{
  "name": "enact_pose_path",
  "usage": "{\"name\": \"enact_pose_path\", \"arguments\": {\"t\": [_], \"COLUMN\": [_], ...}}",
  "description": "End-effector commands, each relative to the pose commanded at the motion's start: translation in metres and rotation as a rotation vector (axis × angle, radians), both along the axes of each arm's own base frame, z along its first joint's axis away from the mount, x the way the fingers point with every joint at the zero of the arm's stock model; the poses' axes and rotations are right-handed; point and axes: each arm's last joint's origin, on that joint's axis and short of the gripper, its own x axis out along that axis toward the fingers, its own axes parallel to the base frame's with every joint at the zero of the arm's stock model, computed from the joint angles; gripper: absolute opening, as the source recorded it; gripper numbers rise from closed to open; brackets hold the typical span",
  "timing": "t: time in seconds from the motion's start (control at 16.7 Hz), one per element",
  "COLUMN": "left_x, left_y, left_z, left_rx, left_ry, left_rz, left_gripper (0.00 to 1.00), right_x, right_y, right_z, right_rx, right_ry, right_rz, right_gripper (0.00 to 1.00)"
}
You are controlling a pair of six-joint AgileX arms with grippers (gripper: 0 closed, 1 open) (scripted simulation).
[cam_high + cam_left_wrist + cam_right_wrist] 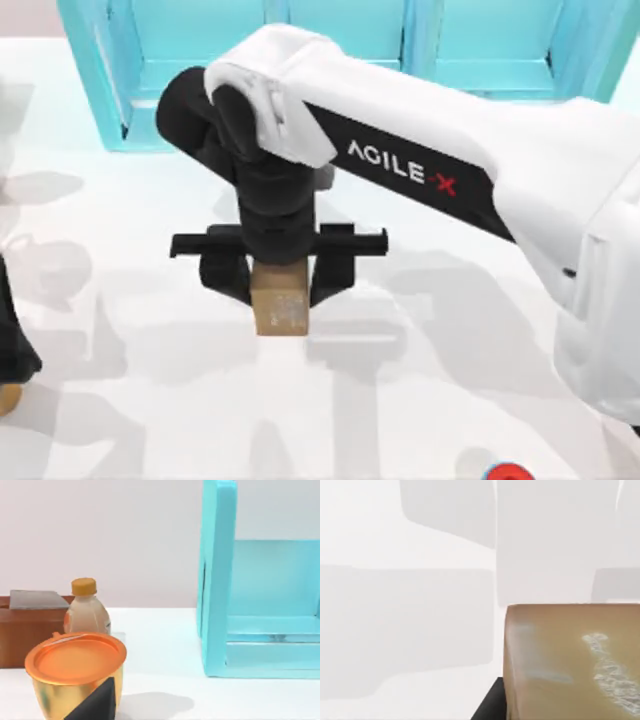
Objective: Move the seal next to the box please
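A: Step in hand?

B: Grasp, most likely, or start of the carry. Right gripper (279, 272) at centre frame in the top view, fingers straddling the seal (279, 300), one black finger on each flank, apparently pinching it. Contact looks real, not certain.

A: And the seal?

B: Just below centre frame on the white table (450, 400), upright, tan, poking out beneath the jaws. Well apart from the turquoise shelf unit (110, 80) along the upper edge.

A: Next move?

B: Lift clear, then carry toward the box. No peach-walled box identified in any view, so direction unsettled. Needs a firm pinch and a level block on the way.

A: Anything extra from the wrist views?

B: Right wrist view: seal (570, 660) close up at lower right of the frame, faint white marks on its face, a sliver of dark finger below it. Left wrist view: gold can with orange lid (75, 675) at lower left, small bottle with yellow cap (86, 611) behind, brown wooden block (25, 630) at far left, shelf unit (220, 580) on the right.

A: Left arm?

B: Parked at the left edge of the top view; fingers, cannot tell.
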Motion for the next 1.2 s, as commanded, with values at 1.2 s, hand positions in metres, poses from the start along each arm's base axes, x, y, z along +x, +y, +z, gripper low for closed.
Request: {"name": "enact_pose_path", "arguments": {"t": [1.2], "left_x": [0.0], "left_y": [0.0], "left_z": [0.0], "left_rx": [0.0], "left_ry": [0.0], "left_rz": [0.0], "left_gripper": [1.0], "right_x": [-0.054], "right_y": [-0.25], "right_z": [0.096], "right_rx": [-0.001], "right_ry": [-0.004], "right_rz": [-0.043], "right_gripper": [0.0]}}
